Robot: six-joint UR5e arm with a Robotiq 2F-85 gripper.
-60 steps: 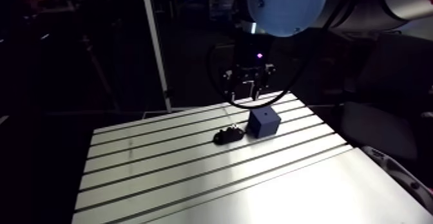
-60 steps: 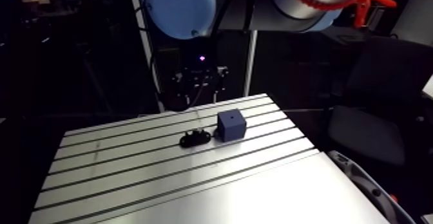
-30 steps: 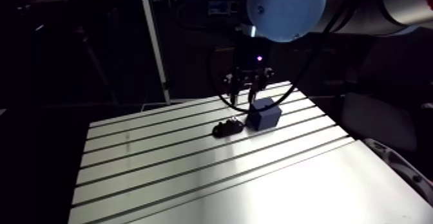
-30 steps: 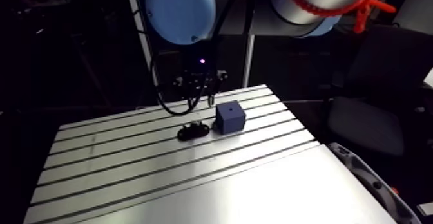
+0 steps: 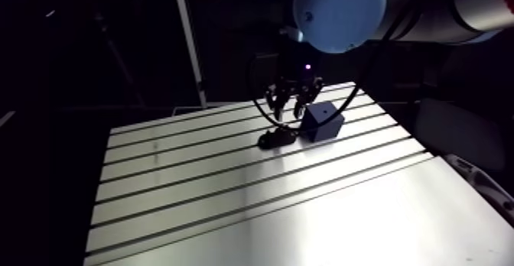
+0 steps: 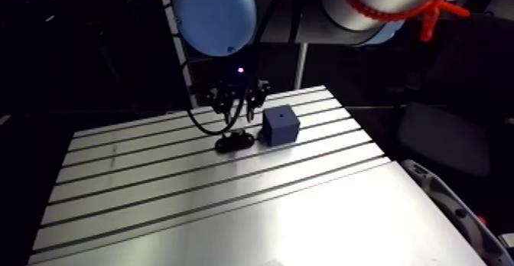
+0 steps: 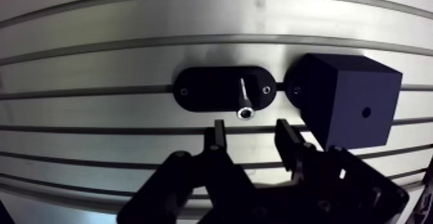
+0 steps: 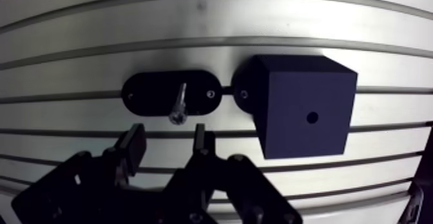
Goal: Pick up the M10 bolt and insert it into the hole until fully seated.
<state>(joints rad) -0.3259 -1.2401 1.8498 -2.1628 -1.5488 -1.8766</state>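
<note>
Aluminium slots run across the bench (image 5: 229, 200). In the arm view, two dark things sit near its far edge, toward the far right corner: a low black holder (image 5: 277, 138) and, touching its right end, a dark blue block (image 5: 321, 121). The tool (image 5: 293, 115) hangs just above the holder, a little to the far side of it, and clear of the block. The bolt is too small to make out from here.

The wrist view settles the relation that matters. The tool (image 7: 251, 129) is spread wide with nothing between its fingers (image 7: 218, 136). The M10 bolt (image 7: 243, 100) shows as a thin bright shank on the oval holder (image 7: 200, 90), just ahead of the open gap and roughly in line with its middle. Its socket head is the end nearest the tool, and the shank points straight away from the fingers, across the slots. It looks to be standing head-up in the holder, though a tilt cannot be ruled out. The block (image 7: 348, 104) lies beside the tool, past one finger, with its small hole (image 7: 366, 111) showing on the face turned to the camera. The coming move is probably a short advance and descent to straddle the head.
</note>
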